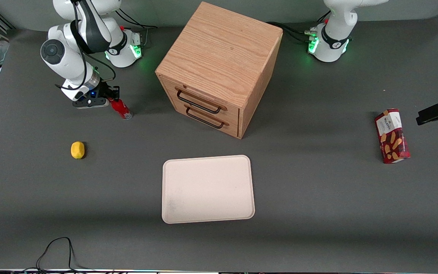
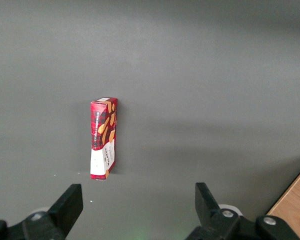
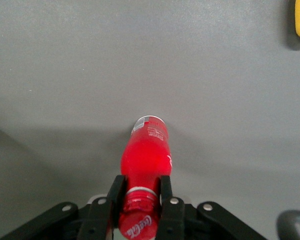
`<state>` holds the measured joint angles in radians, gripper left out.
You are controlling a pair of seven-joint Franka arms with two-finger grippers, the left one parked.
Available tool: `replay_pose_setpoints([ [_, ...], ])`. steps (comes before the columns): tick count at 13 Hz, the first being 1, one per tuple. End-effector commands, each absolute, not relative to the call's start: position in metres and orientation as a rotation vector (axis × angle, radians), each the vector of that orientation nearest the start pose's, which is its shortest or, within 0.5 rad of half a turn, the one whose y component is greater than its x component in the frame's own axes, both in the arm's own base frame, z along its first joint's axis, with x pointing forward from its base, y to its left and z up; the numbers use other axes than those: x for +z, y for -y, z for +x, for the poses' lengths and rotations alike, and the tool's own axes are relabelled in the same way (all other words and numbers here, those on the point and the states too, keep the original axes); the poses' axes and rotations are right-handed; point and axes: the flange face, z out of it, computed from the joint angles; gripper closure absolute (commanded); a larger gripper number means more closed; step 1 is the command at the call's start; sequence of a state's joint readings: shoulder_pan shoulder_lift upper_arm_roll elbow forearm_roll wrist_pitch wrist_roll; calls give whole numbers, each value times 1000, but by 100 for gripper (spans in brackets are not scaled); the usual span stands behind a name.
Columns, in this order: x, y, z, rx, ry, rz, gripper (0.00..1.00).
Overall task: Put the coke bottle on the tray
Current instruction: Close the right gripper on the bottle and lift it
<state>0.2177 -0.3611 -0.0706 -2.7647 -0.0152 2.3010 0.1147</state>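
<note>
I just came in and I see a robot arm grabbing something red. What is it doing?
The robot's gripper is closed around the neck of a small coke bottle, over the table beside the wooden drawer cabinet. The bottle is meant to go on the cream tray, which lies nearer the front camera with nothing on it yet. A lemon sits to the left of both in the front view, and a biscuit box lies toward the parked arm's end.

Tray (image 1: 207, 189) in front of cabinet (image 1: 219, 64), nearer the camera
</note>
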Motion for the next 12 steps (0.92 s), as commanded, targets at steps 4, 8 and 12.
replay_pose_setpoints([
  [4, 335, -57, 373, 167, 85, -3148, 91],
  [8, 379, -62, 419, 175, 76, -3155, 95],
  [12, 445, -71, 475, 198, 66, -3163, 98],
])
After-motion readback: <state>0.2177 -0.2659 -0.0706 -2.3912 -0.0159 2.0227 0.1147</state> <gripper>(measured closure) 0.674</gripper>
